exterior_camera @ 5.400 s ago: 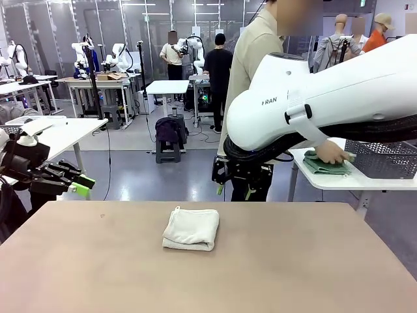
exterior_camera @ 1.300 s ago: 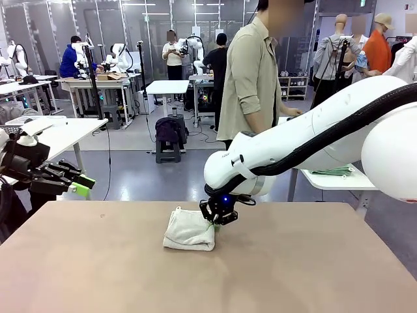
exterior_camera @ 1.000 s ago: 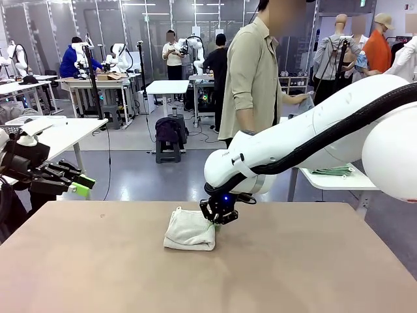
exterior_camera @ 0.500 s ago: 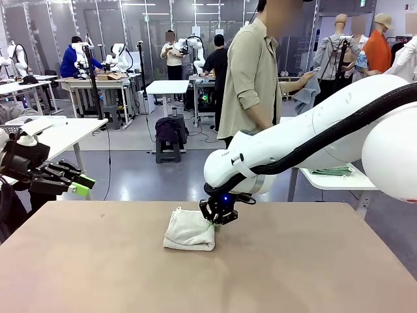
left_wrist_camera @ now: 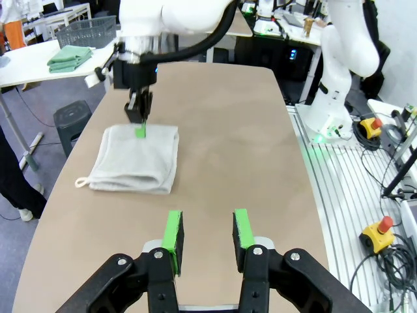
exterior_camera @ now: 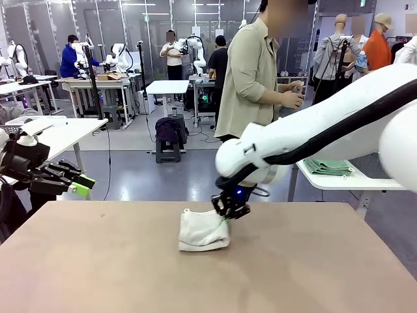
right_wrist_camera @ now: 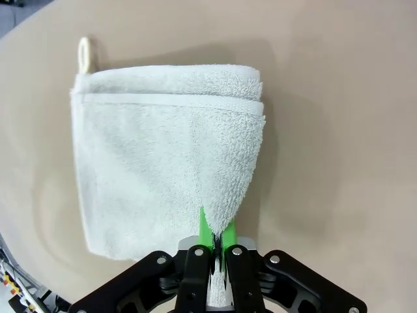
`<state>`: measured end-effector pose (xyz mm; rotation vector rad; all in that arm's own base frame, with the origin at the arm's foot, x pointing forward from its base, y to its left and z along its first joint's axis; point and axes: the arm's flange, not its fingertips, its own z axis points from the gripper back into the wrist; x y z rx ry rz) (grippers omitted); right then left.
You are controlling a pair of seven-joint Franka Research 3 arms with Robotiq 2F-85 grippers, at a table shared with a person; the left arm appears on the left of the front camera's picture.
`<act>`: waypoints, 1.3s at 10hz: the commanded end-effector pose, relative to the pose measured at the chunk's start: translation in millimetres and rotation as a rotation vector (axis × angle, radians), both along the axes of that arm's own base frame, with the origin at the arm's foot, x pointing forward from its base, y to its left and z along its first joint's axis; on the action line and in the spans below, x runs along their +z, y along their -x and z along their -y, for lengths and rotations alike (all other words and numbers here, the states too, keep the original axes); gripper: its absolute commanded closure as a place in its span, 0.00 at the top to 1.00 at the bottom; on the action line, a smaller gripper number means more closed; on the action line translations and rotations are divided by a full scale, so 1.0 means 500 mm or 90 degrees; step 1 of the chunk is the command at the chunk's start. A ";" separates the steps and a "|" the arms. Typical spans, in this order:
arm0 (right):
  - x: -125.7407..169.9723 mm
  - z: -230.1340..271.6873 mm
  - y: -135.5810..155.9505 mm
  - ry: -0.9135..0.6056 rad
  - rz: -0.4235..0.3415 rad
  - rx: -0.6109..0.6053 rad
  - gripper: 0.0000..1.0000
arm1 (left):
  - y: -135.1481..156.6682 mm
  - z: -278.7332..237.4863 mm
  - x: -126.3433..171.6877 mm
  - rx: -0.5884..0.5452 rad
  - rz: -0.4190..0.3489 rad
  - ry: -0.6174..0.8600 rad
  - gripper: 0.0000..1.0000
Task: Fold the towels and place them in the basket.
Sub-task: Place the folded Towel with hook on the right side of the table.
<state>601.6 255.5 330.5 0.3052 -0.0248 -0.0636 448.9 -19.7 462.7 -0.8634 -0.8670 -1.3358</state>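
Towel (exterior_camera: 204, 231) corner sits pinched between right jaws on table (exterior_camera: 98, 261).

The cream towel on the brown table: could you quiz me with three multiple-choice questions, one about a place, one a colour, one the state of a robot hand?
1. Where does the cream towel lie? A on the brown table; B in a basket; C on the floor.
2. What colour are the folded towels on the white side table? A red; B green; C black.
3. How is the right hand? A wide open above the towel; B shut on the towel's corner; C far from the towel.
Answers: 1 A, it lies folded on the tabletop. 2 B, the front view shows them green. 3 B, its green pads pinch a corner in the right wrist view.
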 end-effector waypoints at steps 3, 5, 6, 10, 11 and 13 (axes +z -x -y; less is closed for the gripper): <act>0.116 0.274 0.029 0.052 0.039 0.014 0.05 | 0.001 -0.003 0.004 -0.012 0.007 0.004 0.42; 0.131 0.410 -0.005 0.090 0.062 -0.014 0.05 | 0.001 -0.003 0.004 -0.012 0.007 0.004 0.42; 0.137 0.472 -0.028 0.095 0.068 -0.021 0.05 | 0.001 -0.003 0.004 -0.012 0.007 0.004 0.42; 0.140 0.650 -0.117 0.122 0.063 0.012 0.05 | 0.001 -0.003 0.004 -0.012 0.007 0.004 0.42; 0.141 0.681 -0.122 0.129 0.052 0.043 0.05 | 0.001 -0.003 0.004 -0.012 0.007 0.004 0.42; 0.139 0.716 -0.118 0.129 0.016 0.085 0.05 | 0.001 -0.003 0.004 -0.012 0.007 0.004 0.42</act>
